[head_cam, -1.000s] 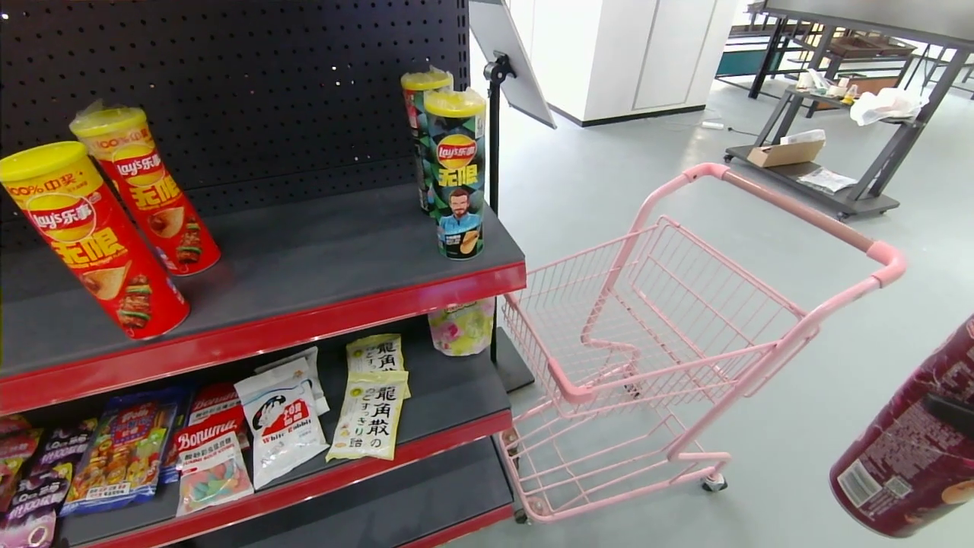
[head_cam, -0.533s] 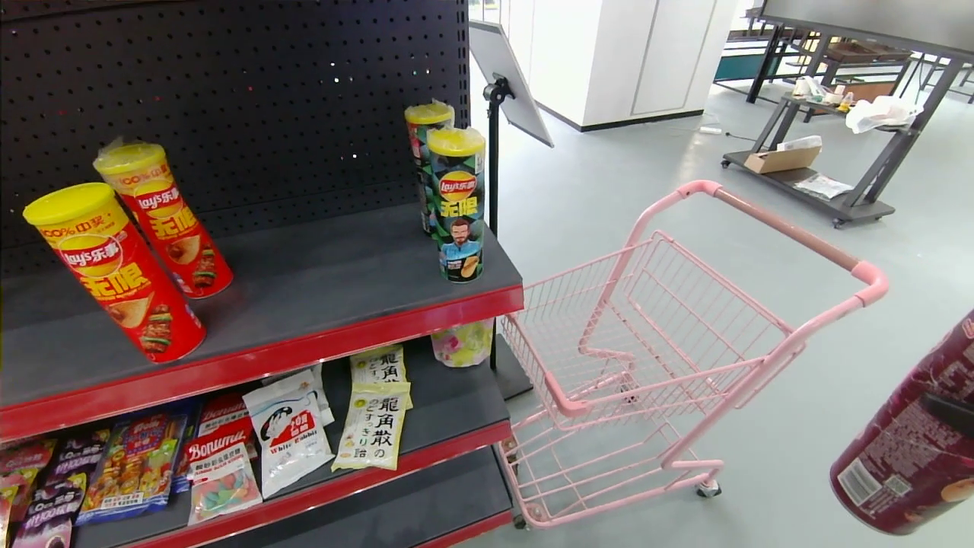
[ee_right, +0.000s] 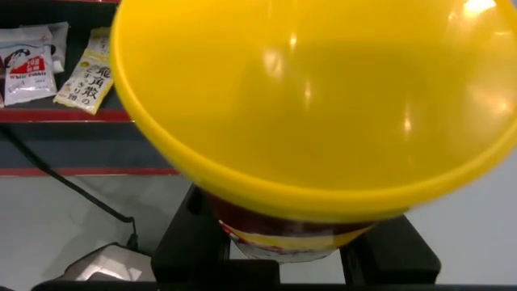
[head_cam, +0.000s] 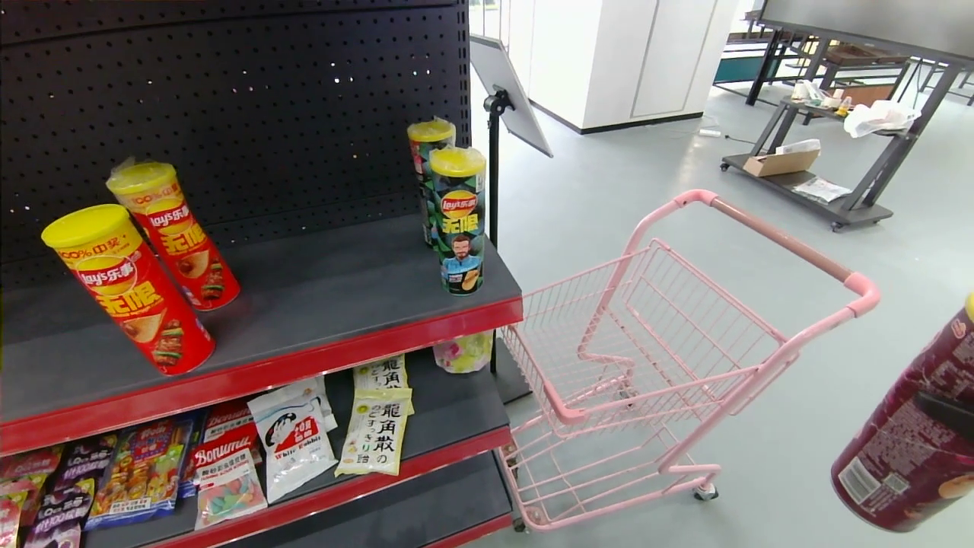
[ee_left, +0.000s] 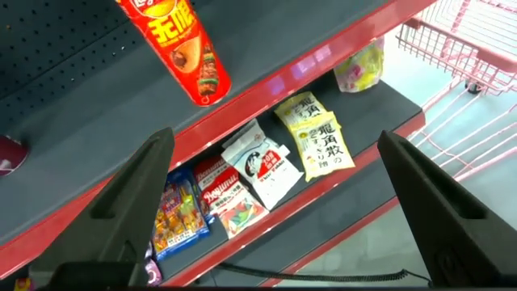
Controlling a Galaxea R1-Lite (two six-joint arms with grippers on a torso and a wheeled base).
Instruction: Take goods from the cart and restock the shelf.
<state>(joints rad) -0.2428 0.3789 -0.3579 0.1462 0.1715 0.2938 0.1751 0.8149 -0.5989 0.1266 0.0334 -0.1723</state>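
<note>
maroon can (head_cam: 905, 441): cut off at edge | right pincer (ee_right: 287, 250): seemingly mostly behind lid (ee_right: 307, 97)

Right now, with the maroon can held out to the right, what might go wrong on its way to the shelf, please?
1. The pink cart stands between the maroon can and the shelf; its handle could be clipped.
2. The two dark cans stand at the shelf's right end and might get knocked over.

Cart (head_cam: 768, 236) right of the shelf (head_cam: 319, 297), chip cans (head_cam: 460, 221) on its top board.
</note>
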